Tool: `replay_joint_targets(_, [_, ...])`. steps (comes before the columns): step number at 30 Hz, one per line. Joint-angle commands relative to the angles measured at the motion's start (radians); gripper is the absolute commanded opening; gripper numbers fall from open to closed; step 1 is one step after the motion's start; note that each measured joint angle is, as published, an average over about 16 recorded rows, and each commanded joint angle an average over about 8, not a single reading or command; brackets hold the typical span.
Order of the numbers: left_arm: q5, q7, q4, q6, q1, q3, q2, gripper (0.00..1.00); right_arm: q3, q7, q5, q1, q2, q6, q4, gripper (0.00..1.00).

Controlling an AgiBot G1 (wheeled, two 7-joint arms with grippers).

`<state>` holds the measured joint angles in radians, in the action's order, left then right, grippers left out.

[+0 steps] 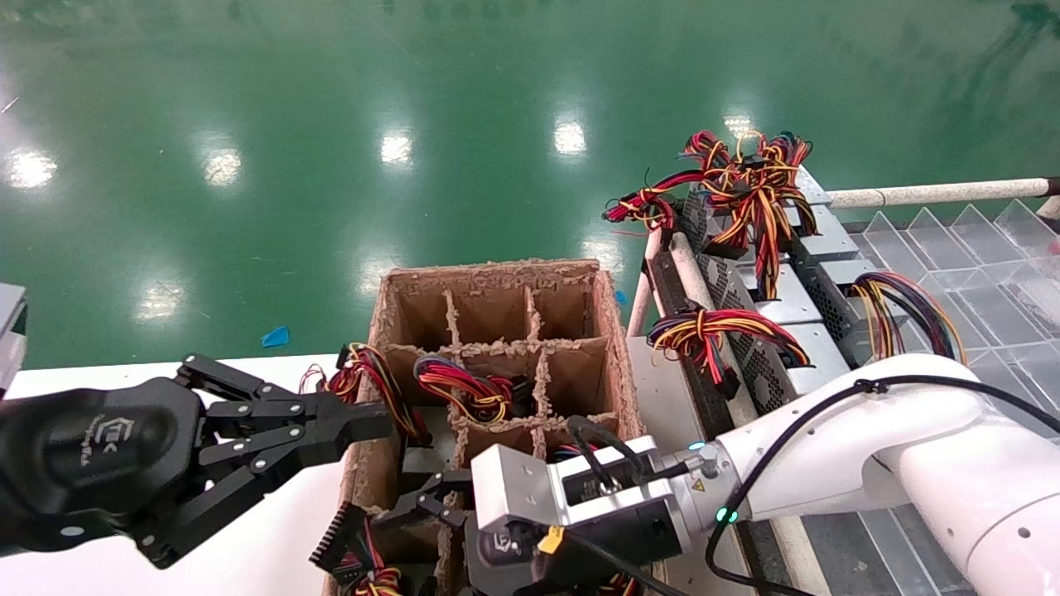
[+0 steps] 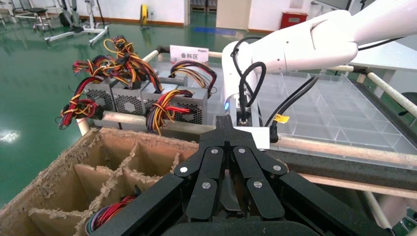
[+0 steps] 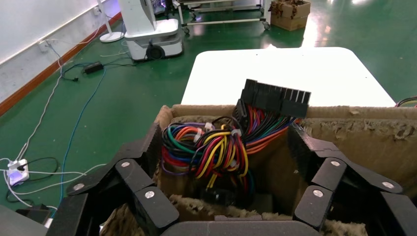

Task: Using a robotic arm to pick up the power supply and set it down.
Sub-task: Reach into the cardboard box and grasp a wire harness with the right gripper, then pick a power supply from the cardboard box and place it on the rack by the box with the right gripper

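My right gripper (image 3: 226,142) is open, its black fingers (image 3: 150,145) standing on either side of a bundle of red, yellow, green and purple wires (image 3: 211,152) with a black connector (image 3: 275,96). The bundle rises from a near cell of the brown cardboard divider box (image 1: 497,285). The power supply's metal body lies deep in that cell, almost wholly hidden under the wires. In the head view the white robotic arm (image 1: 828,447) reaches in from the right, with its gripper (image 1: 439,513) dipped into the box. My left gripper (image 1: 377,418) hovers shut and empty at the box's left edge.
Several silver power supplies (image 1: 778,306) with wire bundles stand in a row on a rack right of the box. A clear plastic divider tray (image 1: 977,265) lies beyond them. More wire bundles (image 1: 464,389) fill other box cells. The box rests on a white table (image 1: 248,530).
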<state>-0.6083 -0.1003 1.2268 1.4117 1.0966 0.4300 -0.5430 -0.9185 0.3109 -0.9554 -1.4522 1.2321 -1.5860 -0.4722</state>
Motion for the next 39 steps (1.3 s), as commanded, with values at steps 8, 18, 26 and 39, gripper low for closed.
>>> replay_joint_targets(8, [0.0,0.0,0.0,0.0,0.0,0.0,0.0,0.0,-0.043,0.015,0.038,-0.006,-0.01,0.003,0.004,0.0])
replay_joint_targets(18, [0.0,0.0,0.0,0.0,0.0,0.0,0.0,0.0,-0.081,0.03,0.07,-0.019,-0.013,0.003,0.015,0.0])
replay_joint_targets(26, [0.0,0.0,0.0,0.0,0.0,0.0,0.0,0.0,-0.113,0.035,0.092,-0.031,-0.021,0.003,0.006,0.0])
replay_joint_targets(39, [0.0,0.0,0.0,0.0,0.0,0.0,0.0,0.0,-0.161,0.028,0.123,-0.072,-0.053,0.004,-0.042,0.0])
